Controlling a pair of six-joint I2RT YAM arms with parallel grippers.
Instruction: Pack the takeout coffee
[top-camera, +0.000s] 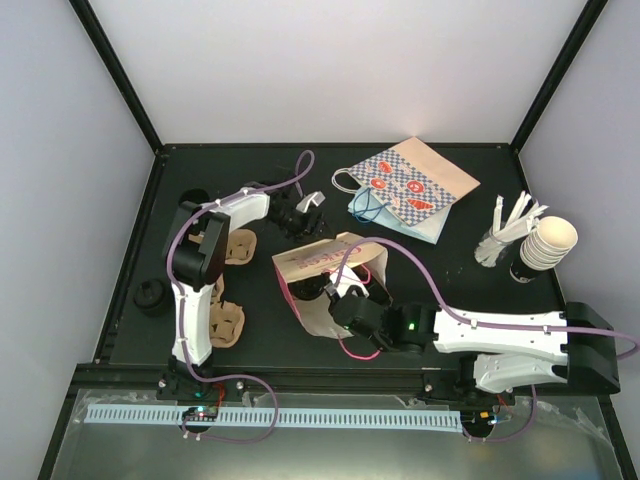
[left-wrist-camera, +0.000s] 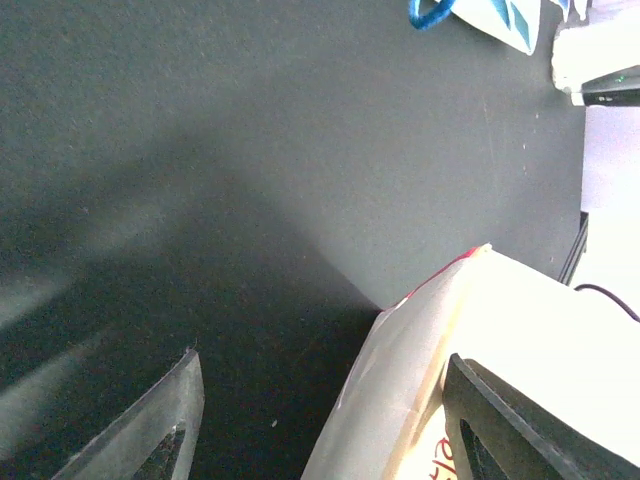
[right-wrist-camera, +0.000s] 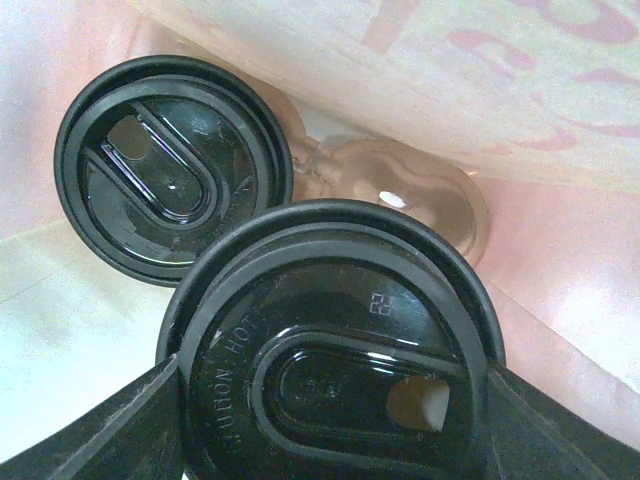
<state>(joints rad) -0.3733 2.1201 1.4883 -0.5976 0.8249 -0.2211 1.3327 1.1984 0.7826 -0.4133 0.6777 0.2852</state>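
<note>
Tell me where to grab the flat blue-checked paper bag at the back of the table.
Take the white cord handle looping out from the blue-checked paper bag's left end, coming from the left. It lies flat, so its body offers no edge to pinch.

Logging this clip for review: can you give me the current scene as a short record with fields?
right tool: closed on the black lid of the takeout coffee, inside the pink bag
second lidded cup: in the bag, beside the held one
left tool: open, at the bag's edge, gripping nothing
stage: cup in bag, not yet released
</note>
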